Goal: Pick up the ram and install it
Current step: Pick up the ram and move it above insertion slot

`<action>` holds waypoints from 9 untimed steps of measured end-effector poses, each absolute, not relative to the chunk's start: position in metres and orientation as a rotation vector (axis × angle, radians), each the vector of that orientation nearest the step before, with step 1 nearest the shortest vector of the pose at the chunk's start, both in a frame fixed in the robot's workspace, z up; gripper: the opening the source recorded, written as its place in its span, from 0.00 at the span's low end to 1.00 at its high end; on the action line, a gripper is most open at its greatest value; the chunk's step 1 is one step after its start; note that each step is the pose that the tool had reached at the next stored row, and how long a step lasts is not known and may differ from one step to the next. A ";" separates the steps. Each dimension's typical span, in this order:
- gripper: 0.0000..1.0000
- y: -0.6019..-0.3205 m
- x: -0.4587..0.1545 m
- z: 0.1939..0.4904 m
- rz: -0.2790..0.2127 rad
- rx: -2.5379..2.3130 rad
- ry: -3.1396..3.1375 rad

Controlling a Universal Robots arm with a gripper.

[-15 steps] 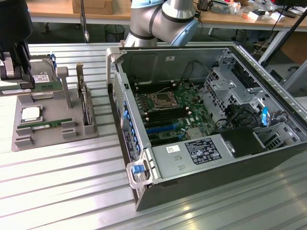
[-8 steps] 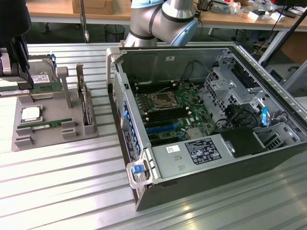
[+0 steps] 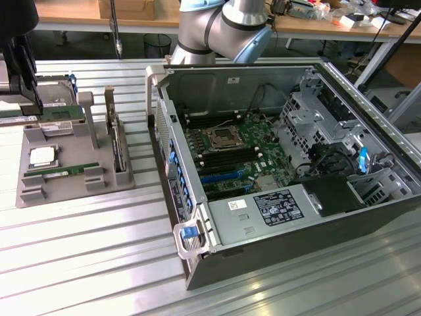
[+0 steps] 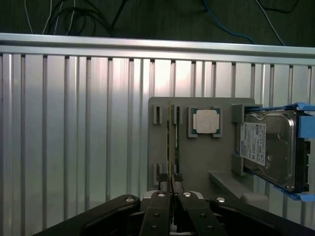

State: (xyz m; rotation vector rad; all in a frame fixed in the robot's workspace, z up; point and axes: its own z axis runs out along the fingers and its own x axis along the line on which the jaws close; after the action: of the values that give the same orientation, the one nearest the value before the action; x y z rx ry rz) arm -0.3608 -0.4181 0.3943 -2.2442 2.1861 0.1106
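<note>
Spanning the whole work area, a table (image 3: 85,263) of long ribbed aluminium slats is seen, its metal shining where light from above is reflected. Two things are carried on it. A grey holder (image 3: 66,192) is set toward the exterior view's left. A large open computer case (image 3: 368,112) is laid on its side toward the exterior view's right, so that the green main board (image 3: 230,155) inside is exposed. The two are placed near each other but apart.

The ram (image 3: 62,172) is held lengthwise in slotted supports on the holder, toward its near side in the exterior view. A square silver processor (image 3: 41,157) is seated just behind it, and a hard drive (image 3: 49,99) in blue rails is kept farther back.

The gripper (image 4: 171,184) is held above the holder without touching it. Its two black fingers (image 4: 160,206) are clenched together and a second ram stick is grasped between them. In the wrist view the fingertips are lined up with the ram, which is seen there as a thin strip beyond them. The grey arm (image 3: 223,26) is bent over the back of the case.

Behind the table, wooden workbenches (image 3: 66,13) strewn with cables and parts are seen, with a black bin (image 3: 156,45) on the floor beneath one. Past the table's edge in the wrist view, a dark floor with loose cables is shown.
</note>
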 end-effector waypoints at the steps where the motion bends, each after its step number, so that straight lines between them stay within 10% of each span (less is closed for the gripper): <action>1: 0.12 -0.418 -0.360 0.395 0.111 -2.244 2.186; 9: 0.12 -0.418 -0.341 0.394 0.110 -2.244 2.186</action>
State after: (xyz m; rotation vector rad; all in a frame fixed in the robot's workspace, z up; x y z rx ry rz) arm -0.3407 -0.4182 0.3943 -2.2444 2.1862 0.1104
